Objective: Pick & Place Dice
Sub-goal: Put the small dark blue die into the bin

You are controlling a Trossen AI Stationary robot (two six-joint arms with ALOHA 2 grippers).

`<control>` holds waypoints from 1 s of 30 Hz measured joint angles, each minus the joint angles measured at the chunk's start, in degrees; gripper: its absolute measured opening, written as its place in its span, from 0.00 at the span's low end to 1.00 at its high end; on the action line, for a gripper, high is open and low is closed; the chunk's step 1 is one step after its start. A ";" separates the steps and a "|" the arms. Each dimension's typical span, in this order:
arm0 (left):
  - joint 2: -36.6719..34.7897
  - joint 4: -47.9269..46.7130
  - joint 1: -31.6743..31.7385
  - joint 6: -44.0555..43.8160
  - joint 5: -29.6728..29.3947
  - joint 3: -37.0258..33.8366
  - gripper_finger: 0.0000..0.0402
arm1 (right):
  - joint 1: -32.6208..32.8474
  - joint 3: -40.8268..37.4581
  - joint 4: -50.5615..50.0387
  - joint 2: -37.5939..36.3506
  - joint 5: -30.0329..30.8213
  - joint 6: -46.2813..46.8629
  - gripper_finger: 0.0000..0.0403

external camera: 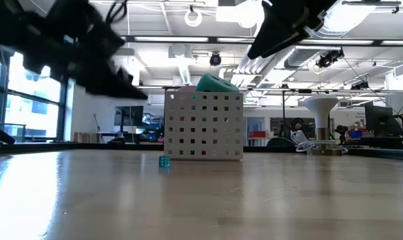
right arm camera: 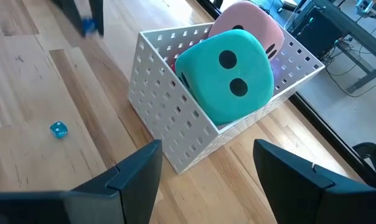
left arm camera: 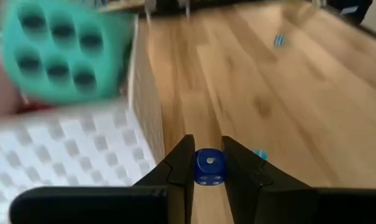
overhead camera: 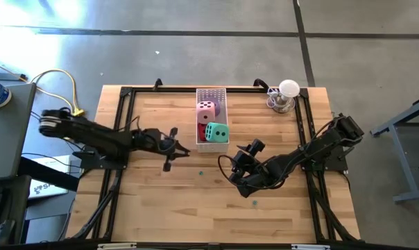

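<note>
A white perforated tray (overhead camera: 211, 94) stands at the table's far middle. In it sit a green die (right arm camera: 228, 74), a pink die (right arm camera: 250, 22) behind it and a red die (overhead camera: 201, 129), mostly covered. A purple die shows partly behind the pink one. My left gripper (left arm camera: 209, 163) hovers just left of the tray's near end, shut on a small blue die (left arm camera: 209, 167). My right gripper (right arm camera: 206, 162) is open, above the table on the tray's near right side, facing the tray. My left gripper pinches the small blue die by two opposite faces, only at the fingers' free ends (left arm camera: 183, 163). Its one-pip face (left arm camera: 210, 160) points at the wrist camera. The fingers come from the table's left, slanting down. The die is lifted clear of the table.
Two tiny teal dice lie on the wood: one (overhead camera: 201, 173) near the tray's near end, one (overhead camera: 254, 203) closer to the near edge. A white lamp-like stand (overhead camera: 287, 94) sits at the far right corner. Black frame rails (overhead camera: 119, 125) run along both sides.
</note>
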 joint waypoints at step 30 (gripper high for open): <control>15.46 4.88 13.10 -5.14 2.40 17.21 0.26 | 0.00 0.00 0.08 0.02 -1.20 -0.02 0.61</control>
